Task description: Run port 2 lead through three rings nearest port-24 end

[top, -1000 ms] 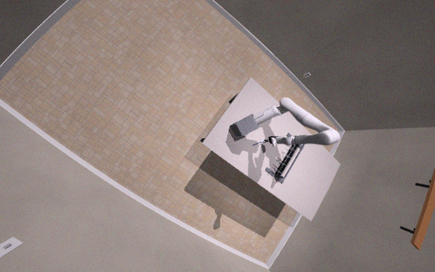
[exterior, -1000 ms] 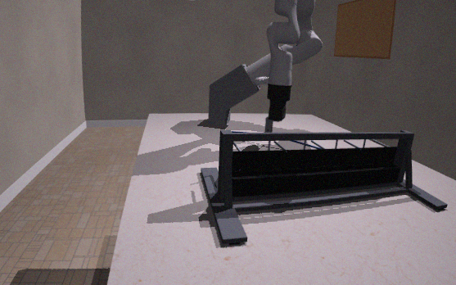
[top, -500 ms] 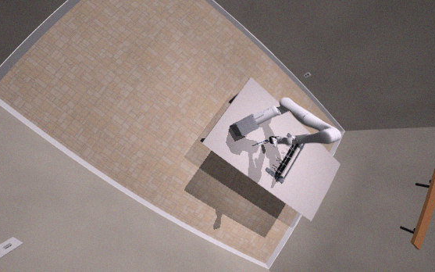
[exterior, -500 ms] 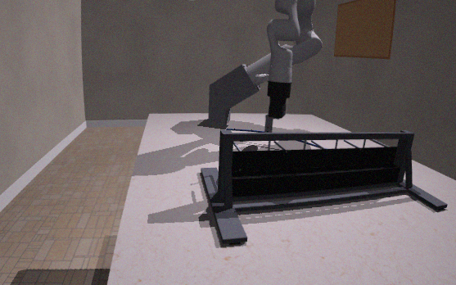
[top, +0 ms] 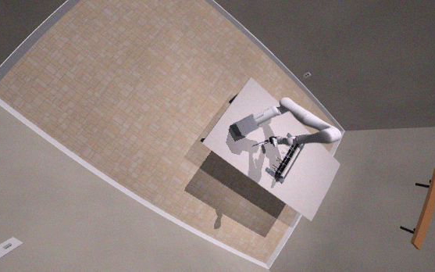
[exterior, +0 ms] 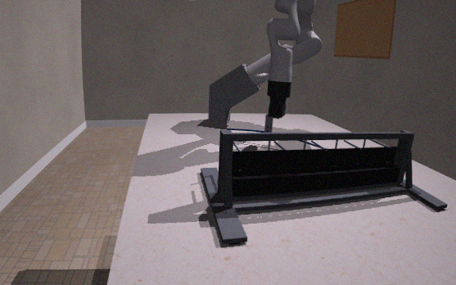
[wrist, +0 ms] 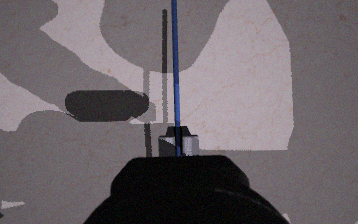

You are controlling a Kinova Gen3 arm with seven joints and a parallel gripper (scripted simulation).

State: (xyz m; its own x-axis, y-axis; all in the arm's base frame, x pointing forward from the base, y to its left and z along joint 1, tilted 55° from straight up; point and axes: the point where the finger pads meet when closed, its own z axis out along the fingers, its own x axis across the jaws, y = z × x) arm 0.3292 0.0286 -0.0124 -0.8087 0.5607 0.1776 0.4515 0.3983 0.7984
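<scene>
Fingers of the gripper [wrist: 179, 145] are clamped on the thin blue lead [wrist: 175, 65], which runs straight away from the wrist above the table [exterior: 302, 254]. In the exterior view the gripper [exterior: 268, 127] hangs just beyond the far side of the rack [exterior: 225, 164], near its left end, with the lead [exterior: 241, 130] stretching left at about top-rail height. The rings cannot be made out from here, so nothing shows the lead in any of them. Risk, as I judge it: the rack stands loose, so a taut pull on the plugged lead could drag or tip it, and a low pass could knock the top rail.
</scene>
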